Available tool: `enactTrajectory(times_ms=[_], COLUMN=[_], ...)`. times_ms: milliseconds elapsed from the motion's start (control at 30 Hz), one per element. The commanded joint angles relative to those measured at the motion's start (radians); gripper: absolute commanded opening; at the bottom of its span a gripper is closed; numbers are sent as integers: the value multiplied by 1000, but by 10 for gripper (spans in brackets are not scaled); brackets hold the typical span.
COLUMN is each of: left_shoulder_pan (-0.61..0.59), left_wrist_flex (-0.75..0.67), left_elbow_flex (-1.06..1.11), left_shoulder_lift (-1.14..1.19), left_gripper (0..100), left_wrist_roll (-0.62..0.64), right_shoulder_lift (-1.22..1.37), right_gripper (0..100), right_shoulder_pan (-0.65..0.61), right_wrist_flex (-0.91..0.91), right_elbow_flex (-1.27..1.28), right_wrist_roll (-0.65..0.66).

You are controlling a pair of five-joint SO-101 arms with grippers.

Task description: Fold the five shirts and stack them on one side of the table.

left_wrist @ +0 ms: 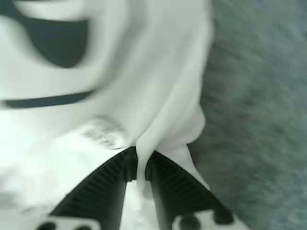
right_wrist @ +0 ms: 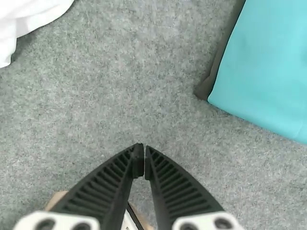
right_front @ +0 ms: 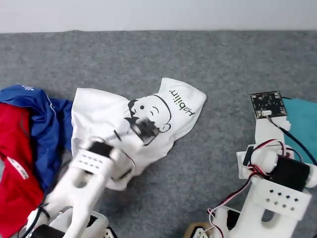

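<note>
Left wrist view: left gripper (left_wrist: 139,157) clamped on white shirt (left_wrist: 158,72) fold; high view adds red shirt (right_front: 15,163), blue shirt (right_front: 42,126); right gripper (right_wrist: 144,160) together, empty.

Grey carpet (right_front: 218,64) covered the whole work surface, its nap coarse and speckled. A pale wall (right_front: 158,15) ran along its far edge. A small tan piece (right_front: 196,231) lay at the near edge.

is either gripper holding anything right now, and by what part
The left gripper pinches the white shirt by a fold of cloth at its edge; the right gripper is shut on nothing.
</note>
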Motion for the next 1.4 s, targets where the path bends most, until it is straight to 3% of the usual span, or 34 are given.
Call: enactTrajectory(times_ms=[0, 200, 300, 533, 900, 1000, 1100, 1367], left_shoulder_pan=[-155, -311, -316, -371, -591, -608, -597, -365], left_wrist_flex=[92, 104, 34, -210, -245, -183, -29, 396], left_elbow_flex=[-226, -443, -397, -203, -278, -323, -438, -691], left_shoulder_lift=[-29, -17, -17, -17, -17, -28, -29, -29], left_gripper=[5, 6, 16, 168, 170, 169, 156, 87], left_wrist_roll=[-52, -64, -66, 12, -140, -152, -150, -150], right_shoulder_lift=[-16, -16, -16, -16, -16, -16, -16, -16], right_gripper=[10, 10, 10, 10, 10, 10, 10, 10], right_shoulder_pan=[-5, -8, -8, -7, -7, -7, -7, -7], right_wrist_flex=[38, 38, 38, 39, 39, 39, 39, 39], right_elbow_flex=[-8, -8, -8, -8, -8, -6, -6, -6], right_wrist_roll=[-5, -5, -5, -5, -8, -8, -8, -8])
